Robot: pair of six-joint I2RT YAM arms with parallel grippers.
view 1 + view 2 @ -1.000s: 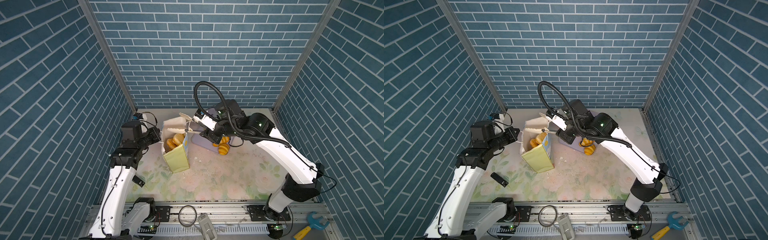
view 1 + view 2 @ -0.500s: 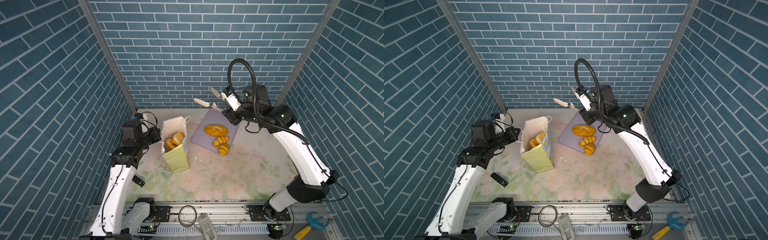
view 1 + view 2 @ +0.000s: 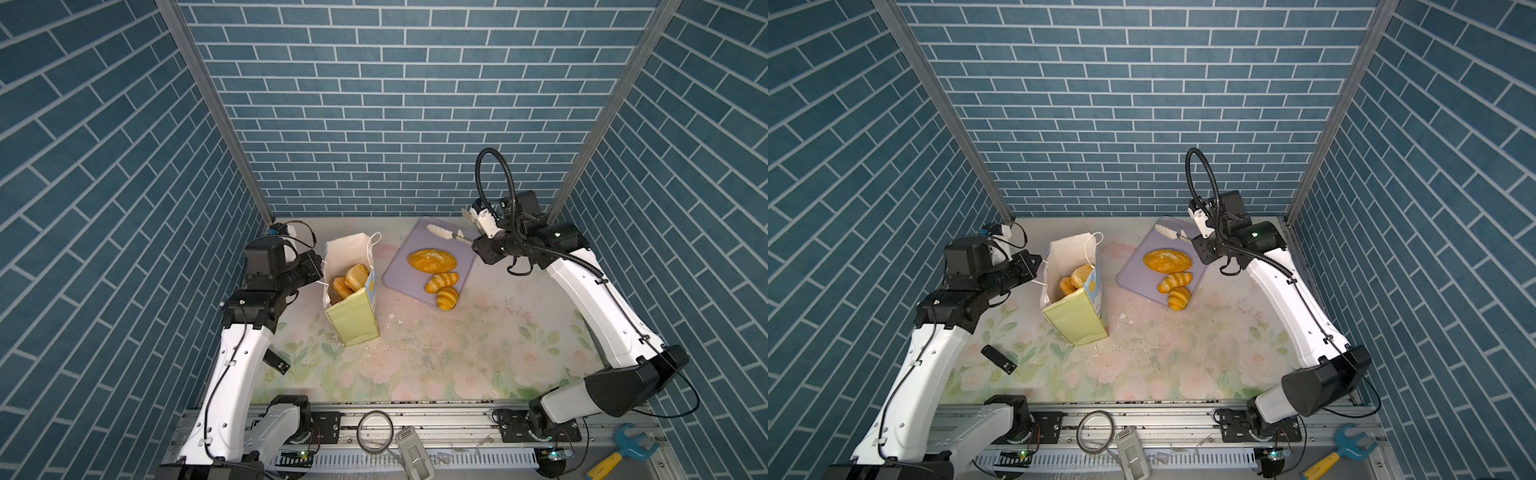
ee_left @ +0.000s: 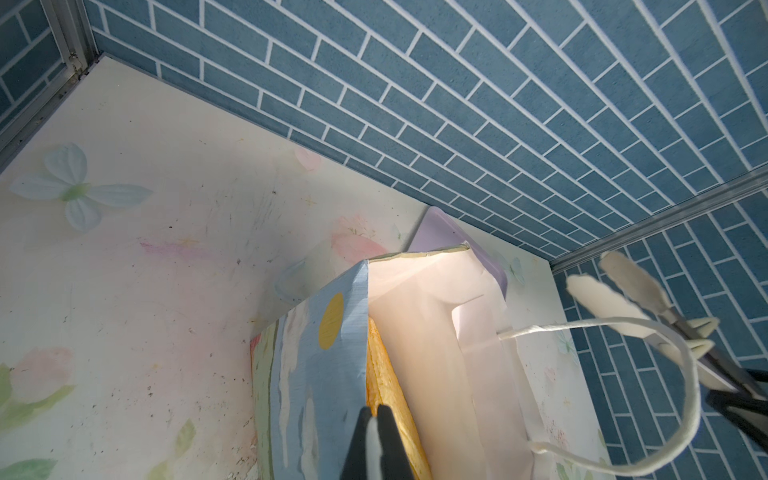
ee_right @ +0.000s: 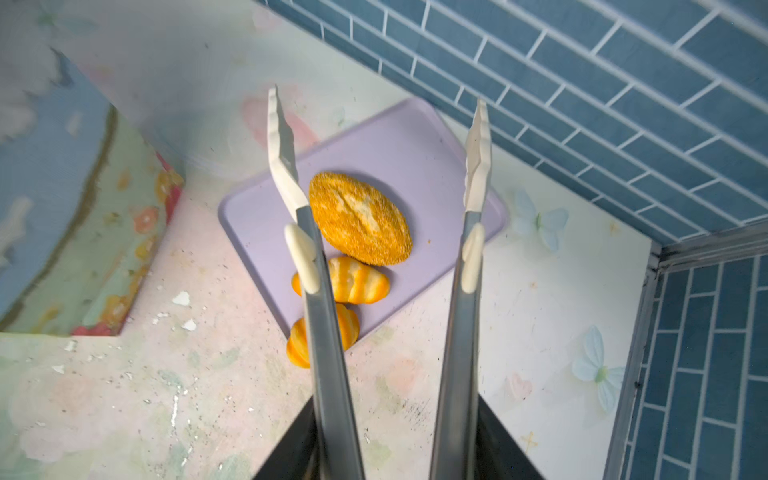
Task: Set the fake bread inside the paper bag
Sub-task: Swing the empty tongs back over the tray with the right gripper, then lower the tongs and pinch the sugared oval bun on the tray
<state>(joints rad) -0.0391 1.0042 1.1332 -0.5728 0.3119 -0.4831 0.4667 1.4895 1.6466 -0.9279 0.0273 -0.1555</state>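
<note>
Left gripper (image 4: 374,444) is clamped on the white handle of the tall pale yellow-green paper bag (image 3: 353,320) w/ blue side panels, holding its mouth open. Some glossy golden fake bread (image 3: 351,280) sits inside. Right of the bag, on a flat lavender tray (image 3: 399,270): two ridged orange rolls (image 3: 441,281), then a seeded oval loaf (image 3: 432,260). Beyond those, right gripper (image 5: 376,137) w/ cream-tipped metal tongs (image 5: 473,174) stands half open, empty. Bread is prob. light, stiff, slick plastic, so pinch across the loaf's narrow middle, not its ends.

The left arm (image 3: 239,353) bends up, left gripper (image 4: 371,436) pinched tight on the paper bag (image 4: 324,340). The right arm (image 3: 590,299) reaches back, right gripper (image 5: 377,137) half open, empty.
</note>
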